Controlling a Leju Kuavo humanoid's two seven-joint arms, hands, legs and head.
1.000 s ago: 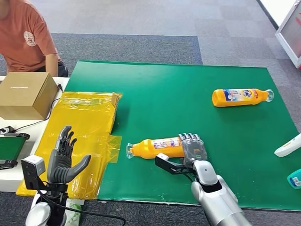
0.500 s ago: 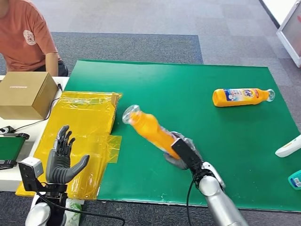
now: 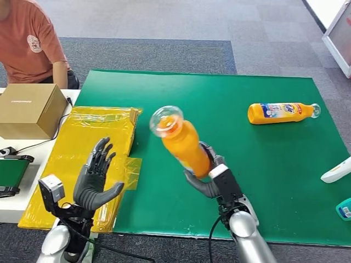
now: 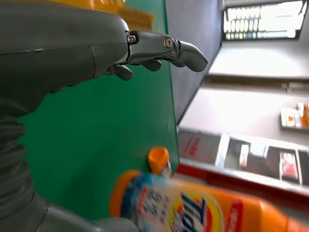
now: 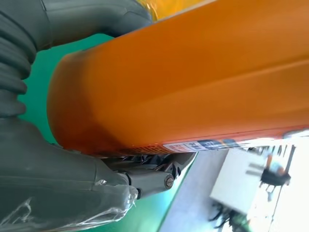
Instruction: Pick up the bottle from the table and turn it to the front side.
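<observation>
So the right hand [image 3: 207,178] is wrapped around the base end of an orange bottle [image 3: 184,143], thumb on one side and fingers curled round the other, holding it clear off the green mat [image 3: 248,181]. The bottle is tilted, with its clear cap [image 3: 165,119] pointing up toward 10 o'clock from the hand, more or less at the camera. In the right wrist view the bottle's orange body [image 5: 189,77] sits tight between the thick grey thumb and the darker fingers [image 5: 153,179], with a strip of label just peeking along one edge.

The left hand [image 3: 96,175] is empty, fingers spread and raised, thumb sticking out to the side, hovering over the yellow plastic sheet [image 3: 91,142] at the mat's 9 o'clock side (in its own wrist view its fingers [image 4: 164,48] are stretched out straight, touching nothing).

Going outward: a second orange bottle [image 3: 281,112] lies on its side on the mat at about 2 o'clock from the right hand, well apart from it. A brown cardboard box [image 3: 30,109] sits on the white table at far left, with a person in an orange shirt [image 3: 29,44] behind it.
</observation>
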